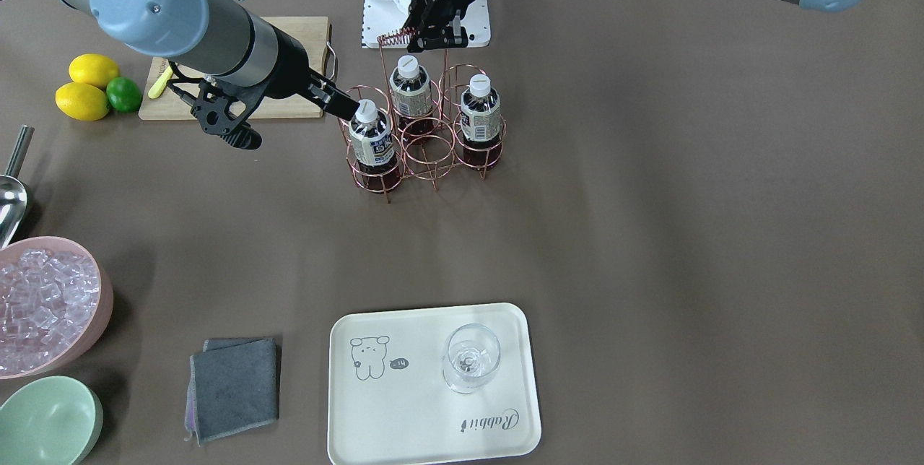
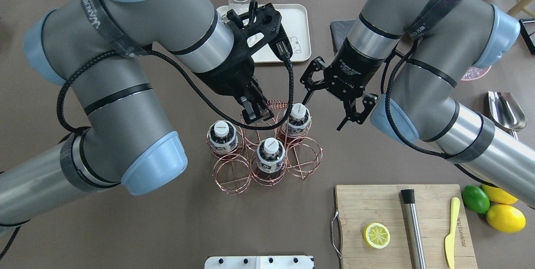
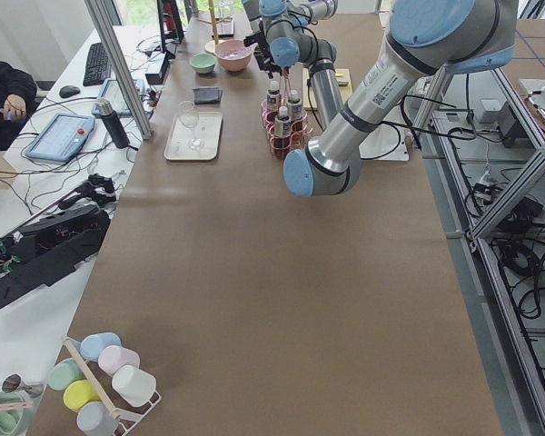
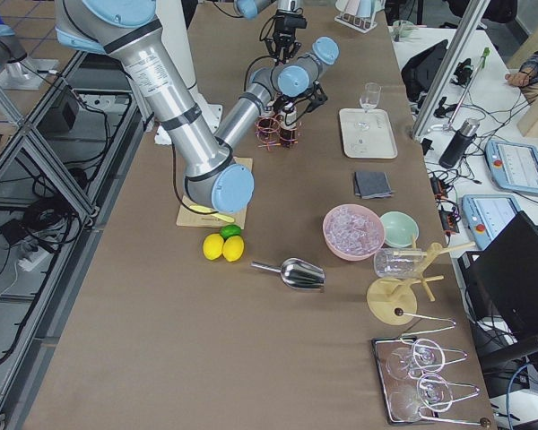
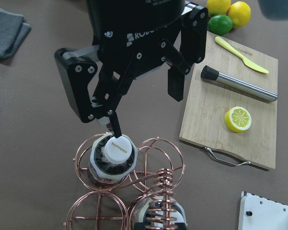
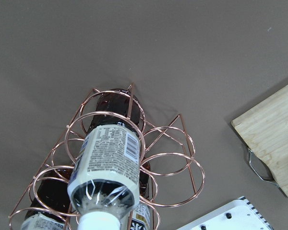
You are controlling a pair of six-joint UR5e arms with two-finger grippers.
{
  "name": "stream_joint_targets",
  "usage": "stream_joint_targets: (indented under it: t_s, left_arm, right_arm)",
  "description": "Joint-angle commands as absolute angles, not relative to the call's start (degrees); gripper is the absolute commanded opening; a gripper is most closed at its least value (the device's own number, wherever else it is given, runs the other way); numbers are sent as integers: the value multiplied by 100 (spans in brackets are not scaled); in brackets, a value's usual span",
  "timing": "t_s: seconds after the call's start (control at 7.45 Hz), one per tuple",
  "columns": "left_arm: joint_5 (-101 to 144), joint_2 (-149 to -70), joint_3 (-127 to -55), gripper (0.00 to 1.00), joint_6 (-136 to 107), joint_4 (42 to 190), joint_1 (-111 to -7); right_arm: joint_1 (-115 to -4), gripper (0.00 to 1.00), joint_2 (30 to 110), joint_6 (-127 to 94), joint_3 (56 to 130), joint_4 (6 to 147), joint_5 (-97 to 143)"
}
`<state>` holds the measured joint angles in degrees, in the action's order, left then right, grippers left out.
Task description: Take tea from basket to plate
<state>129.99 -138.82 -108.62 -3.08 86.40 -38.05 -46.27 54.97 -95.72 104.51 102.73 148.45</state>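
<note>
Three tea bottles (image 2: 297,118) (image 2: 222,135) (image 2: 271,154) stand upright in the copper wire basket (image 2: 234,175) at mid-table. My left gripper (image 2: 256,114) is shut on the basket's tall handle, beside its coil (image 1: 395,37). Open, my right gripper (image 2: 321,115) hangs beside the bottle (image 1: 369,136) nearest it. One of its fingertips (image 5: 117,134) sits at that bottle's white cap, and nothing lies between the fingers. The cream plate (image 1: 404,414) lies across the table with a glass (image 1: 471,358) on it.
A wooden cutting board (image 2: 376,206) carries a lemon half, a metal muddler and a yellow knife. Two lemons and a lime (image 1: 124,94) sit beside it. A pink ice bowl (image 1: 50,306), a mint bowl (image 1: 47,422), a grey cloth (image 1: 234,387) and a scoop (image 2: 505,110) lie around.
</note>
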Motion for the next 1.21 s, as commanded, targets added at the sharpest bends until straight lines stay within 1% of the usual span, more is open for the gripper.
stream_joint_targets:
  t_s: [0.0, 0.4, 0.54, 0.67, 0.81, 0.94, 1.07]
  left_arm:
    - [12999, -13904, -10881, 0, -316, 8640, -3814]
    - [13008, -13878, -10890, 0, -316, 8709, -3823]
    - [12999, -13861, -10864, 0, -343, 8806, -3815]
    - [12999, -13860, -10863, 0, -343, 8807, -3814]
    - [12999, -13860, -10863, 0, -343, 8807, -3806]
    - [12999, -13869, -10872, 0, -351, 8815, -3806]
    - [12999, -13860, -10872, 0, -352, 8815, -3806]
  right_arm:
    - [-4605, 91, 5354, -9789, 10337, 10231, 14696]
    - [-4553, 91, 5309, -10860, 9767, 8873, 14484]
    - [-4509, 91, 5256, -10985, 9634, 8677, 14389]
    - [-4439, 77, 5230, -11030, 9633, 8666, 14327]
    - [-4412, 48, 5229, -11030, 9659, 8657, 14335]
    - [-4412, 11, 5229, -11048, 9685, 8657, 14378]
    - [-4421, 0, 5238, -11048, 9720, 8666, 14483]
